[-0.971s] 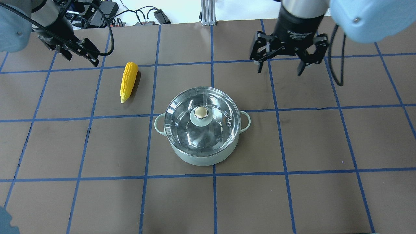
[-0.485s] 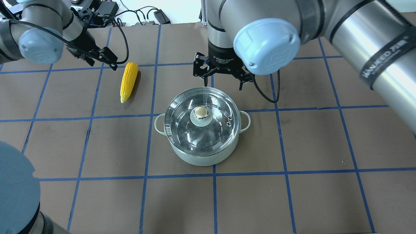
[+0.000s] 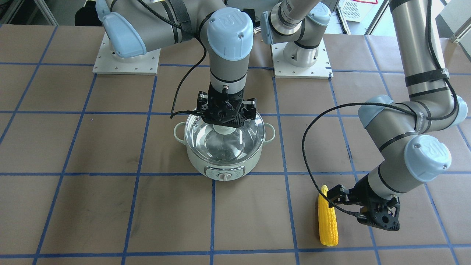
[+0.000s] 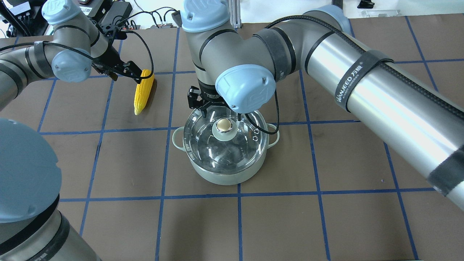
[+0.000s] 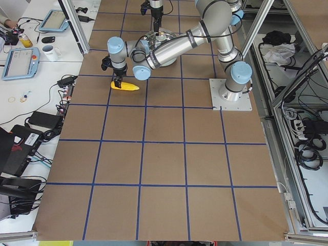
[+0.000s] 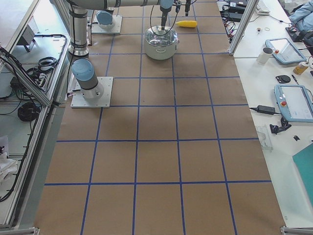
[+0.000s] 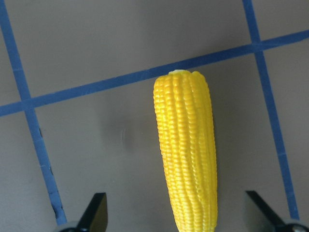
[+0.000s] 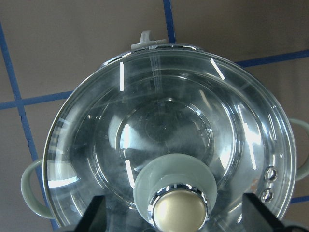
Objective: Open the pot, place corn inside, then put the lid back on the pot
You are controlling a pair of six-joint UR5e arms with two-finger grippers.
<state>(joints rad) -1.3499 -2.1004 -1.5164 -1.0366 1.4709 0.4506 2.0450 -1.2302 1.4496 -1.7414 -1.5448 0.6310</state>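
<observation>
From the front camera, we've got the lid sitting on the pot mid-bench. The right fingers are down over it, and the left fingers hover by the corn, which lies flat well off to the side. Overhead, the knob looks round and shiny, so we'd worry about a pinch sliding off and the glass dropping. The two side views are too small to tell us anything about grip. On the left wrist cam the fingers are apart with the corn between them, untouched, and that tapered body could roll or squirt out. On the right wrist cam the fingers are apart either side of the knob; clamp off-centre and the lid tilts or drags the pot. The corn might also bridge the rim and block the lid.
</observation>
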